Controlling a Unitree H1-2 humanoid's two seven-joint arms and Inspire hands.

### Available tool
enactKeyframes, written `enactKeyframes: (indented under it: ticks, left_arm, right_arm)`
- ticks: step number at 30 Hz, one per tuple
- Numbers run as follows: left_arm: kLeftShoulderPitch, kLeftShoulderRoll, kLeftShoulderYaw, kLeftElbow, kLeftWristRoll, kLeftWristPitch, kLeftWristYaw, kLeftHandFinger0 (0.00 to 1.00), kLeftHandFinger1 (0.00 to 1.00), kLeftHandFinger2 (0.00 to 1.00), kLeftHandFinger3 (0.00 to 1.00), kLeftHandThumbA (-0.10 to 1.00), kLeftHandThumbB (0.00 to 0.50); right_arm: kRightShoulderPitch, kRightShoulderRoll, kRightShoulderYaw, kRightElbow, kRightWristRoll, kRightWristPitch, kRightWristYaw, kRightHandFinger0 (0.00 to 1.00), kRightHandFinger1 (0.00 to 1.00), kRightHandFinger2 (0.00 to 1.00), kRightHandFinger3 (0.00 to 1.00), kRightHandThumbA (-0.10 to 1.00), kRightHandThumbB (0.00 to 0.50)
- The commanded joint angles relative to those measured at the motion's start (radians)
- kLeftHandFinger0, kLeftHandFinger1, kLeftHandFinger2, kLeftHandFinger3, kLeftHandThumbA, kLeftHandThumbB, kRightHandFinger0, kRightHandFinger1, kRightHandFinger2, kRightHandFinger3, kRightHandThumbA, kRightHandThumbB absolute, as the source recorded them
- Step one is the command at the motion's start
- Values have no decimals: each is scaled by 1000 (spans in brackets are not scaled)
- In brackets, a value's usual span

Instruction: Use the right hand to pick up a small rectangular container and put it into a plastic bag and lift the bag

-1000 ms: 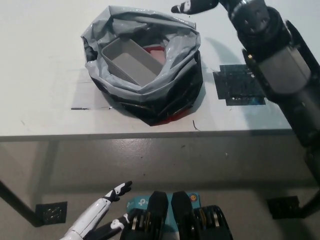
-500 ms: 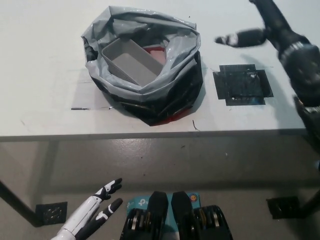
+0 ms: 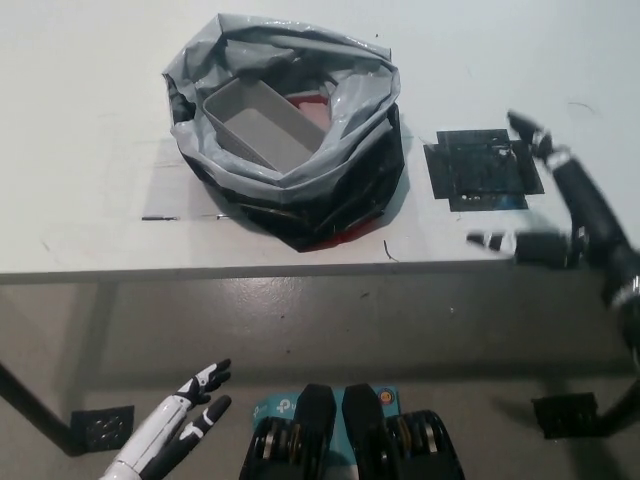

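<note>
Well, from the head view the bag (image 3: 290, 140) sits on the white counter (image 3: 90, 110), its grey-and-black plastic rolled down into a wide open mouth. Inside it lies the container (image 3: 262, 122), a grey rectangular tub, tilted and set slantwise across the opening, with a bit of red showing beside it deeper in the bag. More red peeks out under the bag's lower edge near the counter's front.

Right of the bag, apart from it, a dark square patch (image 3: 484, 170) lies flat on the counter.

The right hand (image 3: 560, 215) is black and hangs over the counter's front right edge, just beside that patch. It grips nothing; its fingers are spread wide, one reaching up past the patch's right corner, another pointing left along the counter edge. It is blurred, so finer detail is lost. It is well apart from the bag.

The left hand (image 3: 185, 425) is white with dark fingertips and rests low at the lower left, below counter level and over the floor (image 3: 330, 330). Its fingers are loosely apart and it carries nothing.

On the floor two small dark squares show, one at lower left (image 3: 103, 426) and one at lower right (image 3: 568, 414).
</note>
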Motion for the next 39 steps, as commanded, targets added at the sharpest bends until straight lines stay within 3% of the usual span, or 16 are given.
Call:
enactKeyframes:
  ticks: [1, 2, 3, 4, 11, 14, 20, 25, 29, 35, 39]
  left_arm:
    - [-82, -51, 125, -25, -171, -145, 103, 1000, 1000, 1000, 1000, 1000, 316]
    - [-98, -54, 130, -29, -176, -135, 100, 1000, 1000, 1000, 1000, 1000, 313]
    - [-105, -56, 132, -31, -176, -130, 99, 1000, 1000, 1000, 1000, 1000, 319]
    - [-116, -57, 136, -34, -174, -126, 98, 1000, 1000, 1000, 1000, 1000, 303]
    - [-118, -60, 148, -49, -166, -116, 77, 1000, 1000, 1000, 1000, 1000, 272]
    - [-122, -66, 155, -46, -175, -118, 69, 1000, 1000, 1000, 1000, 1000, 267]
    - [-100, -66, 168, -56, -187, -123, 56, 1000, 1000, 1000, 1000, 1000, 269]
    - [-49, -105, 182, -66, -181, -146, 78, 1000, 1000, 1000, 1000, 1000, 304]
    - [-20, -123, 197, -55, -162, -190, 98, 1000, 1000, 1000, 1000, 1000, 304]
    - [22, -127, 210, -30, -156, -243, 108, 1000, 1000, 1000, 1000, 1000, 286]
    - [87, -148, 194, 10, -143, -299, 121, 1000, 1000, 1000, 1000, 1000, 296]
  right_arm:
    - [84, 89, 0, -686, -40, -454, -25, 1000, 1000, 1000, 1000, 1000, 500]
    - [122, 114, 22, -652, -114, -482, -40, 1000, 1000, 1000, 1000, 1000, 467]
    - [140, 124, 26, -641, -147, -500, -50, 1000, 1000, 1000, 1000, 1000, 402]
    - [167, 137, 29, -627, -173, -530, -62, 1000, 1000, 1000, 1000, 1000, 380]
    - [299, 209, 64, -566, -197, -582, -76, 1000, 1000, 1000, 1000, 1000, 356]
    - [332, 205, 66, -507, -223, -577, -64, 1000, 1000, 1000, 1000, 1000, 322]
    - [379, 230, 44, -282, -288, -595, -128, 1000, 1000, 1000, 1000, 1000, 342]
    - [406, 227, 29, -100, -254, -600, -134, 1000, 1000, 1000, 1000, 1000, 363]
    - [415, 231, 29, -13, -247, -642, -136, 1000, 1000, 1000, 1000, 1000, 333]
    - [438, 251, 32, 83, -193, -650, -116, 1000, 1000, 1000, 1000, 1000, 342]
    - [498, 239, 30, 122, -177, -671, -97, 1000, 1000, 1000, 1000, 1000, 384]
